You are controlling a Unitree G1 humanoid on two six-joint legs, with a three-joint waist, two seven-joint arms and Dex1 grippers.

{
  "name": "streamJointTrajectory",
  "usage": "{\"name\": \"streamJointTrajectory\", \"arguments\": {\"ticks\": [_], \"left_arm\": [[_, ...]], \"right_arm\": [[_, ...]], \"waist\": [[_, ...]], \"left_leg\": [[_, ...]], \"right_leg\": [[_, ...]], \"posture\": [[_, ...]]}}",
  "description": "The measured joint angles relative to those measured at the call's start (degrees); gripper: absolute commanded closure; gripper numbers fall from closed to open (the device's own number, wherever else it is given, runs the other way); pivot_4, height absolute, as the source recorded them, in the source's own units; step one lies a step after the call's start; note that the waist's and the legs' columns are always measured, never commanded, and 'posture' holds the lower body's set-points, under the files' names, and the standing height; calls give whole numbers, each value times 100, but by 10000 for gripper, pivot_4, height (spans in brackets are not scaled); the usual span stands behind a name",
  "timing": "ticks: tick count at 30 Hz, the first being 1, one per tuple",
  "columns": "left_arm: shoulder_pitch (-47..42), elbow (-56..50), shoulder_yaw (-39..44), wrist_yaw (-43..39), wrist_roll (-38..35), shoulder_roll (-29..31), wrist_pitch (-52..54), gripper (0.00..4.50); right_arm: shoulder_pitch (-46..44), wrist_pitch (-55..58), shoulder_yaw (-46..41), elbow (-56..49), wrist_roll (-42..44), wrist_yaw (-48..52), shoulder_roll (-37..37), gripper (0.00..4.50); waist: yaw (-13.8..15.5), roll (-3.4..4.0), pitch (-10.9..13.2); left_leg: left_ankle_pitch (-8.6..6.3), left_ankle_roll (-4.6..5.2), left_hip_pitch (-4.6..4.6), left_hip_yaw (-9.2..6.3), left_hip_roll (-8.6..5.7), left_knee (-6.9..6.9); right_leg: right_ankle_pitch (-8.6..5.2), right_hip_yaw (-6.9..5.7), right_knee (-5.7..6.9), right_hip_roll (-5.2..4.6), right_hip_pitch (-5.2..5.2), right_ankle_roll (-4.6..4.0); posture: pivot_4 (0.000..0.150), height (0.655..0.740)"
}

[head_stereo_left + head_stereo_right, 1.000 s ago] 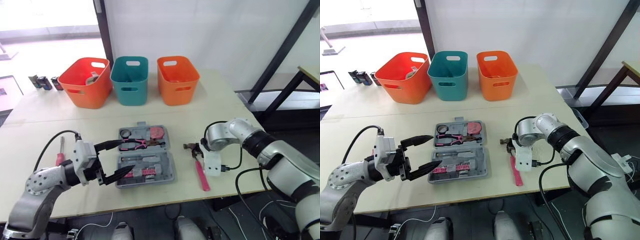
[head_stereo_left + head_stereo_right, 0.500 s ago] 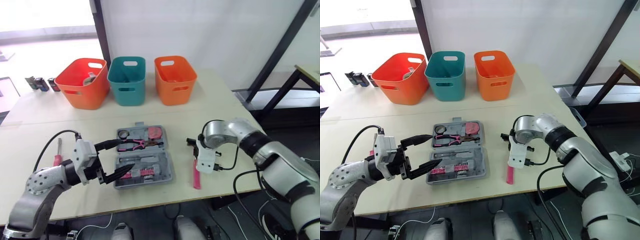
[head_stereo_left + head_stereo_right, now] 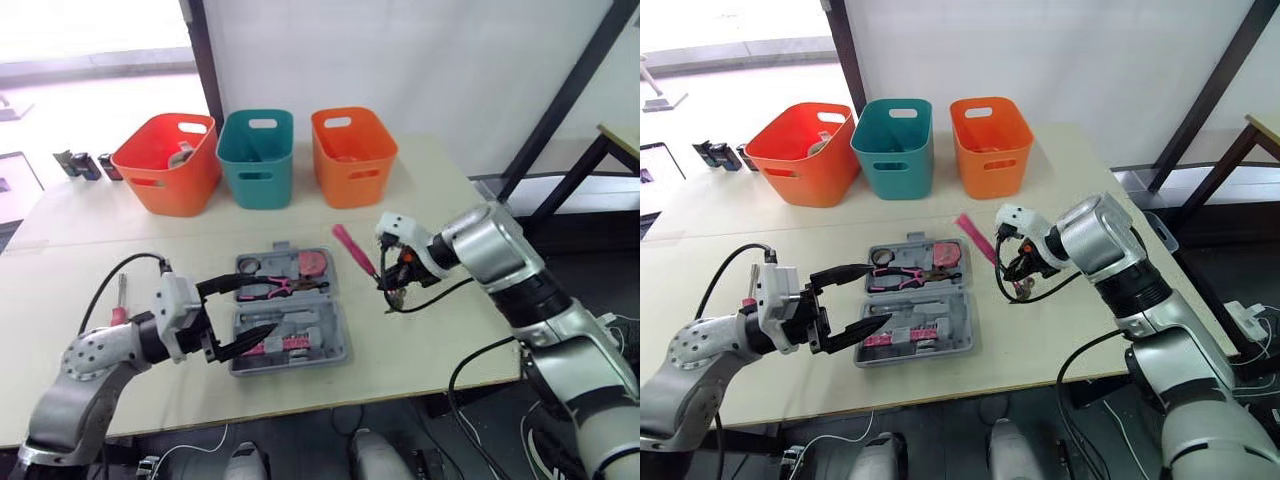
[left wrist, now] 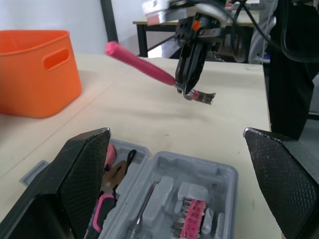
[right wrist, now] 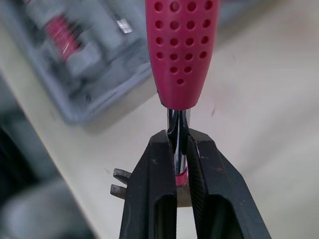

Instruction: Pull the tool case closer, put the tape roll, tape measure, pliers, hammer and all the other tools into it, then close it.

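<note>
Right of open tool case [image 3: 338,335], above table [image 3: 440,330]: my right gripper [image 5: 178,135] clamped on hammer [image 3: 355,250], pinching steel neck just above head. Long axis tilted: pink handle points up and back toward my left, claw head hangs low over table. Right wrist view adds dimpled grip and neck between pads; left wrist view adds claw profile. My left gripper [image 3: 256,309] spread wide at case's front-left edge, holding nothing.
</note>
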Motion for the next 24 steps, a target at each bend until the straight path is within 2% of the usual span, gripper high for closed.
{"name": "streamJointTrajectory", "arguments": {"ticks": [2, 5, 10, 15, 17, 19, 23, 24], "left_arm": [[-69, 54, -18, -57, 0, 3, 0, 0], [-54, 75, -18, -99, -1, 11, 2, 0], [-94, 124, -19, -172, -2, 20, 3, 0], [-98, 129, -19, -181, -2, 23, 3, 0], [-96, 128, -19, -181, -2, 24, 3, 0], [-85, 129, -17, -179, -2, 36, 6, 0], [-89, 127, -16, -175, -3, 54, 13, 0], [-86, 125, -10, -175, -10, 62, 19, 0]], "right_arm": [[36, 744, -495, 362, 33, -605, 185, 44727], [500, 976, -915, 278, 183, -1204, 244, 44727], [1568, 1002, -1622, -902, 504, -2266, 973, 44727], [2123, 993, -2485, -1455, 55, -3631, 2150, 44727], [2177, 1000, -2642, -1524, -47, -3997, 2364, 35426], [2245, 1002, -2711, -1636, -32, -4193, 2454, 28014], [2478, 994, -2862, -2080, 116, -4484, 2660, 9153], [2640, 998, -2757, -2364, 212, -4531, 2558, 2916]], "waist": [[58, 0, 0], [126, 0, 0], [97, -2, -2], [103, -4, -4], [113, -4, -4], [121, -5, -5], [119, -9, -9], [135, -9, -8]], "left_leg": [[0, 1, -39, 0, 0, -1], [0, 1, -58, -1, 0, 0], [0, 2, -62, -5, 2, -2], [4, -4, -58, -7, 1, 8], [6, -8, -58, -7, 1, 12], [7, -10, -58, -7, 0, 12], [7, -10, -56, -8, 0, 11], [7, -10, -58, -8, 0, 11]], "right_leg": [[1, 0, 1, 1, -39, 3], [4, -3, 1, 2, -49, 15], [7, -4, 5, 8, -56, 32], [3, -4, 8, 9, -50, 7], [4, -4, 5, 7, -44, 4], [4, -4, 3, 5, -42, 3], [3, -4, 3, 6, -40, 4], [2, -4, 2, 5, -40, 4]], "posture": [[1500, 7400], [1500, 7400], [1500, 7400], [1500, 7400], [1500, 7400], [1500, 7400], [1500, 7400], [1500, 7400]]}}
